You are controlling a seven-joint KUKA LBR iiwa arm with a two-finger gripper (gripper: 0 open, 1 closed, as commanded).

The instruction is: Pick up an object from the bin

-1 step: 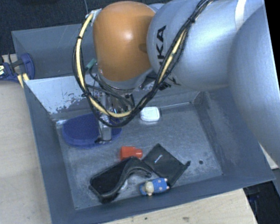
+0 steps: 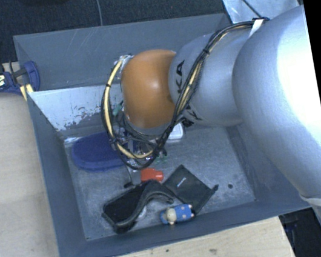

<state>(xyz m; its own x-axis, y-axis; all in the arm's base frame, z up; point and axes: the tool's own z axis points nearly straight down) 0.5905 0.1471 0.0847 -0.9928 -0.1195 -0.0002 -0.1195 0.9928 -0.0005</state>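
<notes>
Camera view, from above the bin: my arm (image 2: 263, 82) comes in from the right and is the biggest shape here, with its one orange wrist cover (image 2: 146, 90) hanging over the middle of the grey bin (image 2: 58, 192). My gripper (image 2: 138, 169) points down beneath that cover, low over the bin floor. Whether it is spread or pressed together I cannot tell, because the wrist and its cables hide it.

I count six loose things. The largest is one blue oval thing (image 2: 94, 152), lying flat to the left of the gripper, its right end going under my wrist. Next is one black curved thing (image 2: 125, 208) near the front wall. One flat black rectangular piece (image 2: 190, 187) lies tilted just to its right, the two touching or overlapping. One white thing (image 2: 175, 133) peeks out under the wrist's right side. One small red piece (image 2: 151, 174) sits just beside the gripper's tip, at the black curved thing's upper end. The last is one blue and cream thing (image 2: 177, 214), against the front wall.
</notes>
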